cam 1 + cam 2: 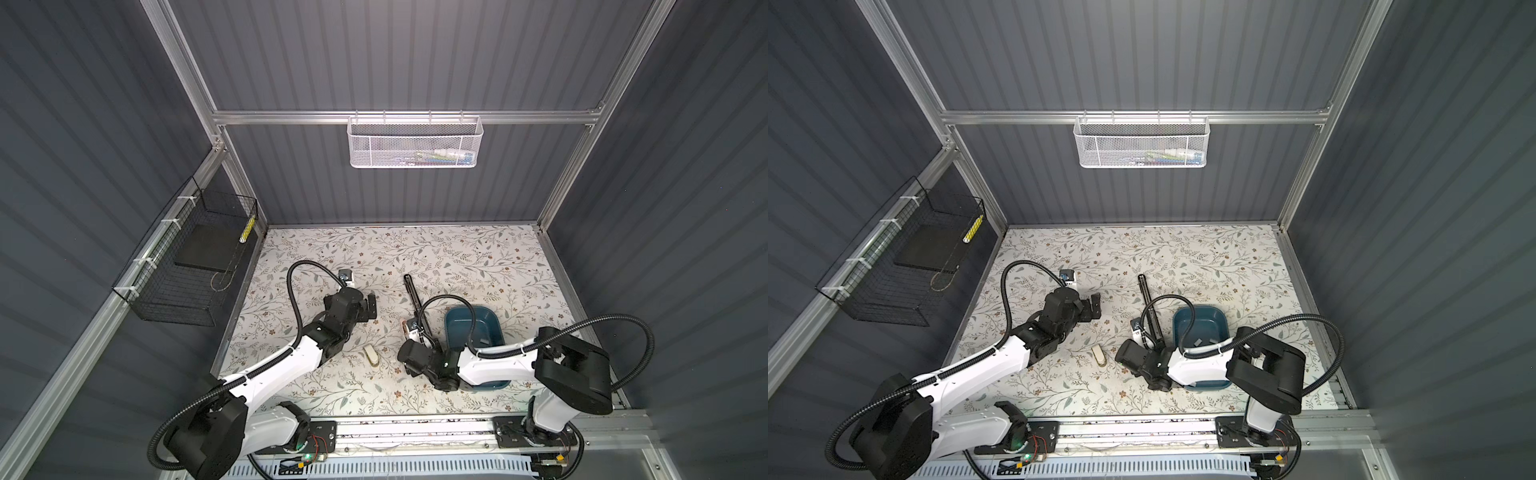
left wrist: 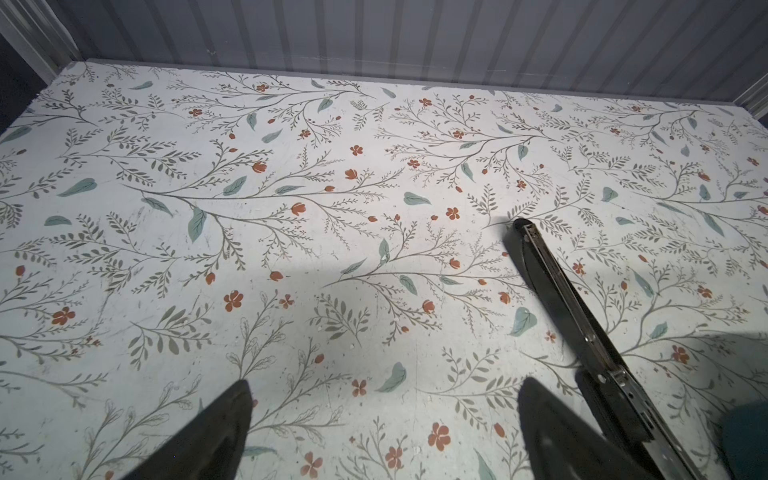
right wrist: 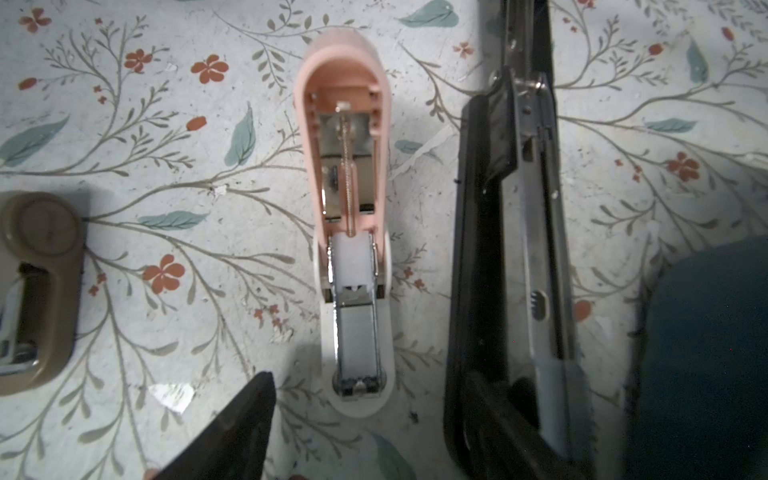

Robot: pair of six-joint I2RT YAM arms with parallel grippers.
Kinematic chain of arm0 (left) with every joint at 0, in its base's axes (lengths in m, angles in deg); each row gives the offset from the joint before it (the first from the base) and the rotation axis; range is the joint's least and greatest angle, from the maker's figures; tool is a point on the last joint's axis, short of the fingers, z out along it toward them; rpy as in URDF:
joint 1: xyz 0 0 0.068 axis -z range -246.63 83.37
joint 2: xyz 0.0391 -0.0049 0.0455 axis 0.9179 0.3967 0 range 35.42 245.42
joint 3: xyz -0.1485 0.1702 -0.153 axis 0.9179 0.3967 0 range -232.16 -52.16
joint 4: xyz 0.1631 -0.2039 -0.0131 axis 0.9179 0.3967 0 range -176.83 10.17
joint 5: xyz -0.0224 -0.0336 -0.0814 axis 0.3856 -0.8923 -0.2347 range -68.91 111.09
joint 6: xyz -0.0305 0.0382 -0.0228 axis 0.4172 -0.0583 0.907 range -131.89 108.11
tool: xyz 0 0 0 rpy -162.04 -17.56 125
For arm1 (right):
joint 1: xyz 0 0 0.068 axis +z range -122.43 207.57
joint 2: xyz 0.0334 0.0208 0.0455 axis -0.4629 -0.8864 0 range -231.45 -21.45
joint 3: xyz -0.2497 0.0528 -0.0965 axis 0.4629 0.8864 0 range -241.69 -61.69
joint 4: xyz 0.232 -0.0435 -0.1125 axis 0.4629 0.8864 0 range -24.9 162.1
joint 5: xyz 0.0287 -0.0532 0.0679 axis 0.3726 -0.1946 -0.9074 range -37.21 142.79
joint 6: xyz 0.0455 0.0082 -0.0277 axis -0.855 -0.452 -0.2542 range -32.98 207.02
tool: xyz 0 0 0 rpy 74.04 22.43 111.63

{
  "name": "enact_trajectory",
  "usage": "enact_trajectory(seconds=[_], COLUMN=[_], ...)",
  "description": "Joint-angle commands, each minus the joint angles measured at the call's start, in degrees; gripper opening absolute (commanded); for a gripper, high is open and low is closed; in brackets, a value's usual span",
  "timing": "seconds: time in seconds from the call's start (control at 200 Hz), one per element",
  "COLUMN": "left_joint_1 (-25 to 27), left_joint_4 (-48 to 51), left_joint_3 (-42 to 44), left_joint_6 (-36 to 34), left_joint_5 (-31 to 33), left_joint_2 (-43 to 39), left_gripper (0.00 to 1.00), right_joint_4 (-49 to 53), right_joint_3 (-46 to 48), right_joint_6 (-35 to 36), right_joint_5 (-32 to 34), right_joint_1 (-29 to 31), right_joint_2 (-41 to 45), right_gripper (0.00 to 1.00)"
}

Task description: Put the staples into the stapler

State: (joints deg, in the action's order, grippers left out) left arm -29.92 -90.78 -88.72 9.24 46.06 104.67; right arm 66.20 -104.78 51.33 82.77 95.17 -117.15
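- One floral-printed tabletop (image 1: 457, 257) carries everything noted below.
- One dark teal plastic tub (image 1: 490, 322) sits on my right side, partly under my right arm.
- One long black metal stapler (image 3: 536, 249), swung open flat, lies just beside the tub.
- My left gripper (image 2: 386, 428): jaws spread fully wide, nothing between them, held over bare tabletop beside the black stapler's far end.
- My right gripper (image 3: 365, 436): jaws parted, gripping nothing. One finger (image 3: 237, 428) stands clear of the pink stapler's nose. The other blurs over the black stapler's edge, and I cannot tell whether it touches.
- One small pink-and-white plastic stapler (image 3: 351, 249), lid hinged back, lies directly ahead of my right gripper, between the black stapler and the tan one.
- One small tan plastic stapler (image 3: 37, 291) lies a short way from the pink one.
- One strip of pale grey metal staples (image 3: 357, 336) sits in the pink stapler's open channel, against the white pusher. Further loose grey strips (image 1: 1197, 342) rest in the tub.
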Motion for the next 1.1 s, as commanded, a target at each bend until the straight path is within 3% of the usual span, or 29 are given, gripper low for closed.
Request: enact_trajectory(seconds=[0.0, 0.35, 0.7, 0.966, 1.091], left_joint_1=[0.20, 0.21, 0.18, -0.12, -3.85], left_joint_4=[-0.68, -0.63, -0.11, 1.92, 2.59], left_joint_3=[-0.79, -0.93, -1.92, -3.75, -3.97], left_joint_6=[-1.06, -1.02, -1.07, 0.16, 2.90], left_joint_5=[-1.05, -1.76, -3.07, -2.61, -7.22], left_joint_2=[0.19, 0.52, 1.94, 4.80, 6.77], left_gripper=[1.00, 1.00, 1.00, 1.00, 1.00], right_joint_4=[0.59, -1.58, -2.52, -2.73, -4.09], right_joint_3=[-1.88, -3.82, -2.70, -3.48, -3.41], right_joint_6=[1.26, 1.81, 2.81, 4.01, 5.20], right_joint_5=[-0.57, -4.70, -6.12, -5.19, -6.10], right_joint_1=[-0.16, -1.03, -0.49, 0.69, 1.28], right_joint_2=[-1.79, -5.91, -5.79, -6.70, -6.79], right_gripper=[0.70, 0.56, 0.31, 0.26, 0.23])
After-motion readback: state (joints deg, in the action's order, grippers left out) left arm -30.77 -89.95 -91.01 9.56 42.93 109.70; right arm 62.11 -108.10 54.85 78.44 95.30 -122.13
